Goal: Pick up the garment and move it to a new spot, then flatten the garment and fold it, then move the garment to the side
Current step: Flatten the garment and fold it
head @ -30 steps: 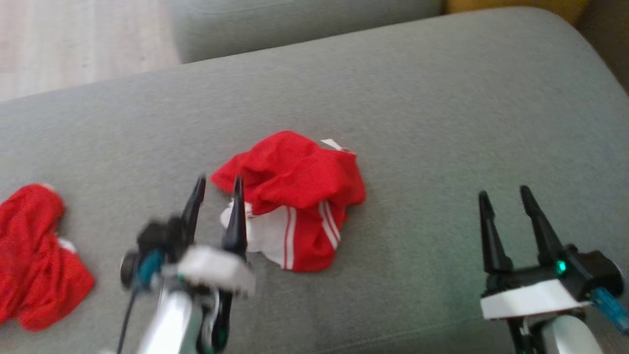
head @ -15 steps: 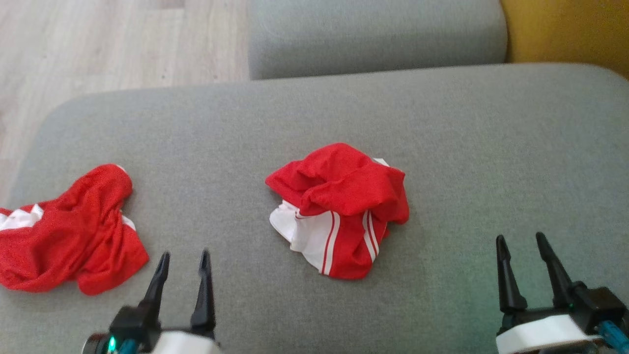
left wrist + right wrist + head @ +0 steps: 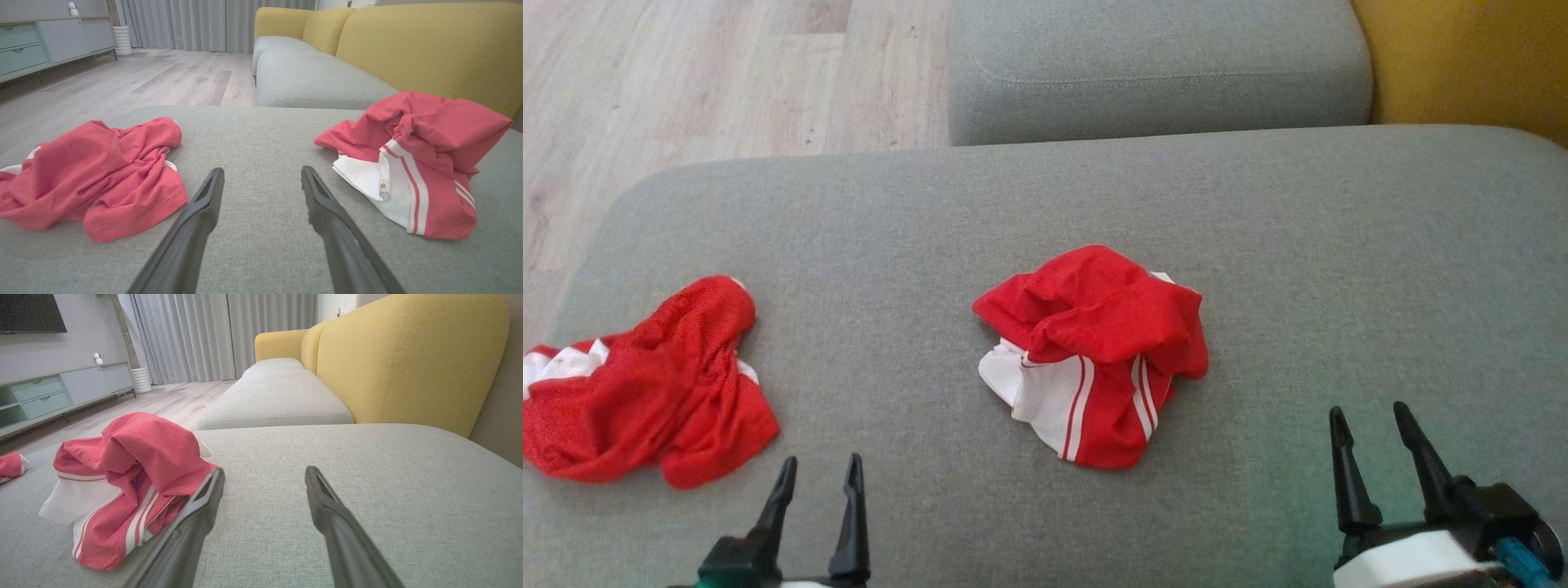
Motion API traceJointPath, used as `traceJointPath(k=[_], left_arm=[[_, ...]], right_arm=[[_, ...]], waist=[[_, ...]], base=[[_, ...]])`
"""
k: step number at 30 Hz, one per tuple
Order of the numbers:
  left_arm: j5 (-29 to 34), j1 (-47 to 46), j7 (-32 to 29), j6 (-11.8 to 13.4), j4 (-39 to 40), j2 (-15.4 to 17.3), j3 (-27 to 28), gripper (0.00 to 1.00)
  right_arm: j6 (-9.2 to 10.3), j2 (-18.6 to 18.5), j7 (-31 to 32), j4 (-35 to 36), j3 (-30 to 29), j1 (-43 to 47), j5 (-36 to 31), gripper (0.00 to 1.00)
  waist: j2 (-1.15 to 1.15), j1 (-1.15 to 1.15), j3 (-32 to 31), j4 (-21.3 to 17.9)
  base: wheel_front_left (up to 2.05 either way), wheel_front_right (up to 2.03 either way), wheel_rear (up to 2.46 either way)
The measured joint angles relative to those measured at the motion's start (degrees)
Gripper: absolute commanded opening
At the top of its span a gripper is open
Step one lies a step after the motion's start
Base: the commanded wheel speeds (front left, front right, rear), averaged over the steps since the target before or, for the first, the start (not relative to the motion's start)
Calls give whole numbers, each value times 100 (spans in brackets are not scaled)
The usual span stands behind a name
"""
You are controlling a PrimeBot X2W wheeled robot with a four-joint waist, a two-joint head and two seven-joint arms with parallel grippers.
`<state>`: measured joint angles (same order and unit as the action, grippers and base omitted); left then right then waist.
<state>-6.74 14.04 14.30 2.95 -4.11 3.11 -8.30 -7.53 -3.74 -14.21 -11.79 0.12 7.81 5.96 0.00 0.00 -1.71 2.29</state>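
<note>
Our left claw (image 3: 821, 460) and right claw (image 3: 1368, 408) hang over the near edge of the grey cushion (image 3: 931, 212), both spread apart and empty. The garment (image 3: 1094, 343), crumpled red with a white panel and stripes, lies mid-cushion, and we see another red cloth (image 3: 645, 392) at the cushion's left end. Beyond the cushion, the wrist views add a yellow sofa back (image 3: 408, 355) and curtains (image 3: 204, 335).

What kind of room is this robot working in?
Most likely a home living room: a grey-seated sofa with a yellow backrest, a dark screen on the wall above a low sideboard, and floor-length curtains.
</note>
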Motion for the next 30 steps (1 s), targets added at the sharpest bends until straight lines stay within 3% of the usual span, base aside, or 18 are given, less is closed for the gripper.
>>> traceJointPath(k=[2, 8, 12, 15, 20, 26, 27, 28, 30], left_arm=[[-19, -3, 0, -45, -18, 1, -27, 100], [-398, -453, 0, -97, -211, -3, -827, 100], [-750, -1069, -20, -54, -747, -1, -1370, 100], [-1115, -1594, -368, 67, -1440, -9, -1836, 100], [-1335, -2288, -517, 264, -2340, -26, -2008, 100], [-1622, -2860, -506, 200, -3182, -41, -2085, 100], [-1618, -2932, -506, 165, -3340, -42, -2106, 94], [-1641, -2996, -498, 131, -3468, -44, -2107, 0], [-1750, -3104, -430, 71, -3613, -46, -2092, 0]], right_arm=[[0, 0, 0, 0, 29, -3, 0, 100], [0, -4, -7, 22, 144, -24, 1, 100], [0, -9, -9, 65, 258, -36, 1, 100], [0, -11, -10, 102, 341, -136, 3, 100], [0, -11, -14, 166, 420, -305, 11, 100], [0, -11, -15, 160, 455, -315, 59, 100], [0, -11, -15, 153, 456, -321, 59, 100], [0, -11, -15, 146, 458, -329, 60, 100], [0, -10, -15, 144, 461, -364, 60, 100]], waist=[[0, 0, 14, -20], [0, 0, 83, -123], [0, 0, 114, -272], [0, 0, 151, -478], [0, 0, 251, -770], [0, 0, 361, -1069], [0, 0, 375, -1105], [0, 0, 386, -1134], [0, 0, 395, -1178]], base=[[0, 0, 0], [0, 0, 0], [0, 0, 0], [0, 0, 0], [0, 0, 0], [0, 0, 0], [0, 0, 0], [0, 0, 0], [0, 0, 0]])
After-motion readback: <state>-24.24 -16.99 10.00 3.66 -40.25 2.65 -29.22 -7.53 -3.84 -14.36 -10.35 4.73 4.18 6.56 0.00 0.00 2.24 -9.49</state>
